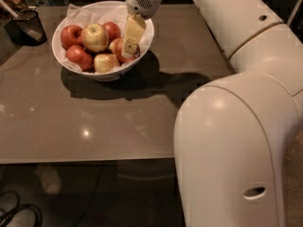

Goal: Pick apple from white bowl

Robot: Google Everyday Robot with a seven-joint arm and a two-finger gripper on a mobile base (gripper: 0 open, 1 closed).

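The white bowl (107, 74), lined with crinkled white paper, stands at the back left of the table. It holds several apples. My gripper (129, 50) reaches down into the bowl's right side. It is right over a red apple (120, 49), which it partly hides. A large yellow-green apple (94, 36) lies in the middle of the bowl, with red apples (71, 34) around it and a small pale yellow one (105, 62) at the front.
A dark mesh cup (29, 26) stands at the back left, beside the bowl. The brown glossy table (94, 122) reaches to a front edge low in view. My large white arm (232, 126) fills the right side.
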